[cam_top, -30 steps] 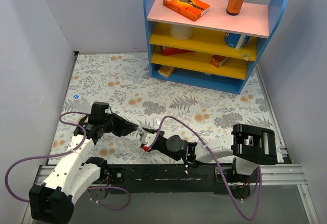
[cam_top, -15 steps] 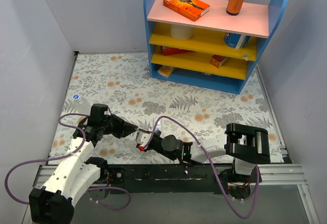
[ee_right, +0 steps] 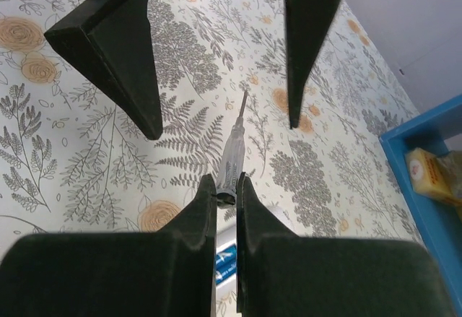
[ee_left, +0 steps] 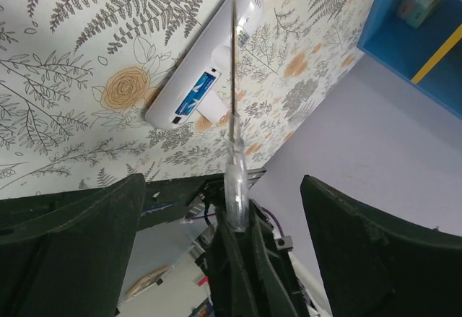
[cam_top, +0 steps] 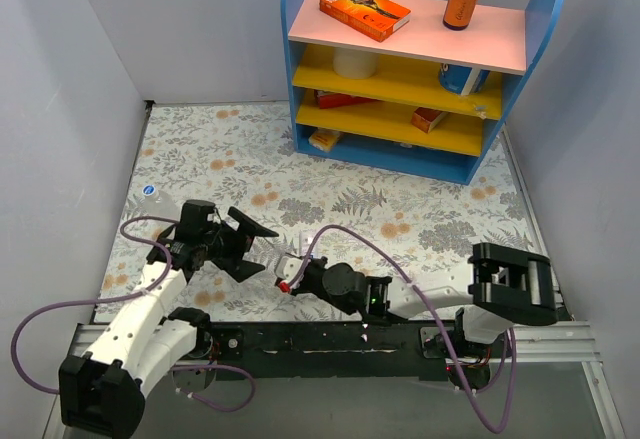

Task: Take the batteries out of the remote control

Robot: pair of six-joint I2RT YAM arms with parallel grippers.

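The right claw point(ee_right: 225, 187) pinches the clear handle of a thin metal tool point(ee_right: 233, 147) whose tip sits between the wide-spread fingers of the left claw point(cam_top: 264, 252), and just ahead of that claw the white remote point(ee_left: 211, 68) lies flat, a blue battery point(ee_left: 195, 94) showing in its slot.

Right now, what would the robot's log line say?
left gripper open | right gripper shut on tool | remote open | blue battery inside
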